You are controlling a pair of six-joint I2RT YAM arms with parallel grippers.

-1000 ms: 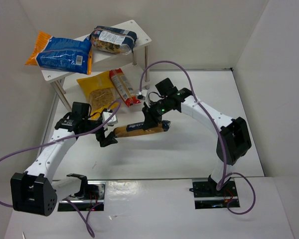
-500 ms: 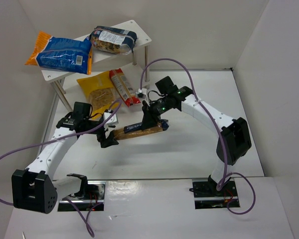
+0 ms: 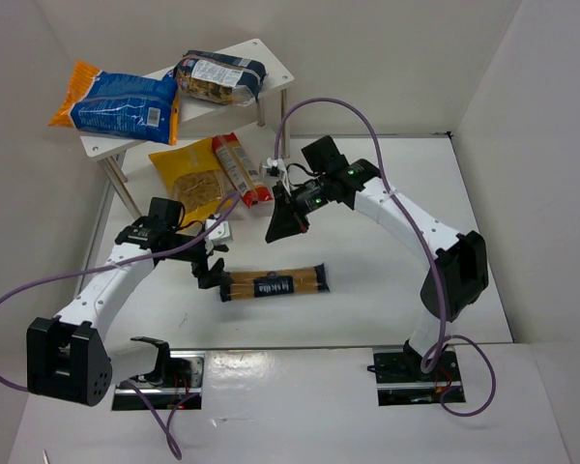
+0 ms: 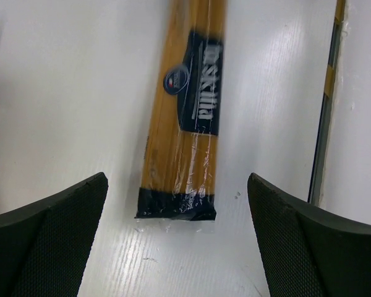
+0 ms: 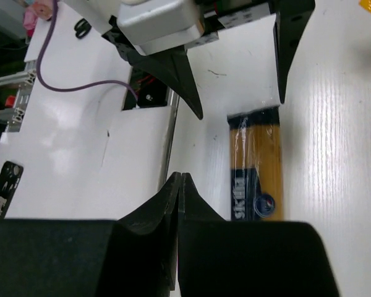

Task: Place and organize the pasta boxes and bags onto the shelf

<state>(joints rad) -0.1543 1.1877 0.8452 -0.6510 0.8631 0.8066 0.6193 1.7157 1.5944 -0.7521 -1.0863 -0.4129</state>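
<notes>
The golden spaghetti packet (image 3: 274, 284) with a dark blue label lies flat on the table. My left gripper (image 3: 213, 275) is open just off its left end. In the left wrist view the packet's end (image 4: 176, 207) lies ahead of the wide-open fingers (image 4: 43, 241). My right gripper (image 3: 273, 235) is shut and empty, raised behind the packet, which also shows in the right wrist view (image 5: 256, 167). On the shelf (image 3: 268, 53) top lie the blue-and-orange bag (image 3: 116, 101) and the dark-blue-and-clear bag (image 3: 220, 77). The yellow bag (image 3: 188, 179) and red packet (image 3: 240, 166) lie below it.
White walls close in the table at the left, back and right. Purple cables loop above both arms (image 3: 319, 121). A dark seam (image 4: 326, 105) runs along the table's near edge, beside the arm bases (image 3: 164, 372).
The right gripper let go of the spaghetti packet and pulled up and back. The packet dropped flat onto the table, nearer the front. The left gripper shifted slightly toward its left end.
</notes>
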